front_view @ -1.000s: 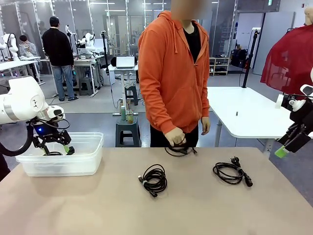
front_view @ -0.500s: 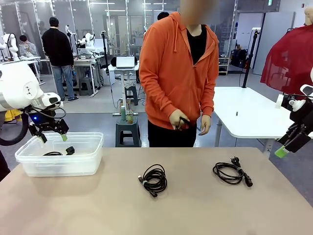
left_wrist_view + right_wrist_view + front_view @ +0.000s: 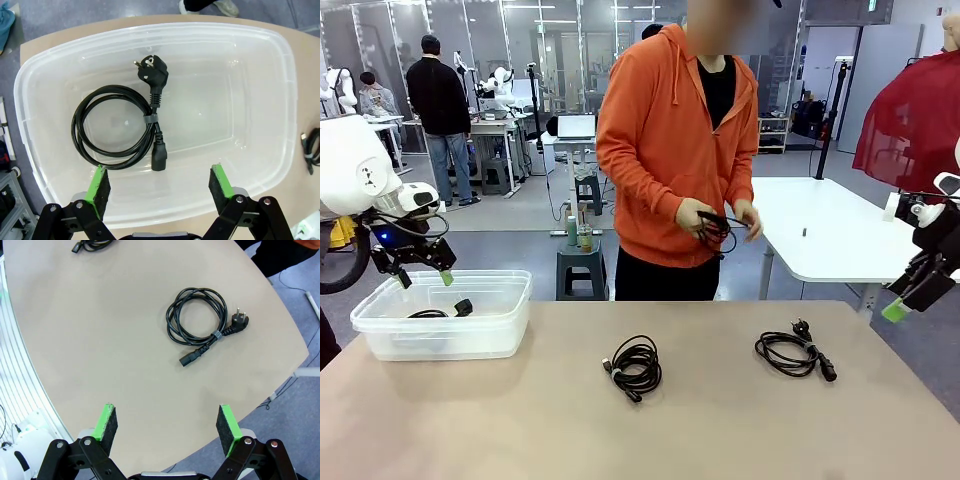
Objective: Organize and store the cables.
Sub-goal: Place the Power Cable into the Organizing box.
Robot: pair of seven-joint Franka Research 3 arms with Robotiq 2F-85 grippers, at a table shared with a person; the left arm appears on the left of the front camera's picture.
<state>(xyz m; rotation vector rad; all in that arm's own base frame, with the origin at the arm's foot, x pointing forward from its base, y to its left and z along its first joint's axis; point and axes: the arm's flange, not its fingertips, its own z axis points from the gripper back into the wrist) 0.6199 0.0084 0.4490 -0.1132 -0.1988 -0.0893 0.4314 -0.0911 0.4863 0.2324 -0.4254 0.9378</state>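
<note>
Cables around the clear bin
Front: left gripper is being held wide open, empty, above the bin; middle coil and end coil are lying right of it. Left wrist: plugged cable is lying inside the bin. Right wrist: right gripper is being held open, empty, apart from the end coil.

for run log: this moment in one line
left claw open over bin | power cord in bin | thin cable, power cable on table | right claw open | person holds fourth cable

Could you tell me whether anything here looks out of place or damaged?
Nothing stands out. One coiled cable lies in the clear bin, two more coils lie apart on the table, and the person's hands hold a fourth cable.
</note>
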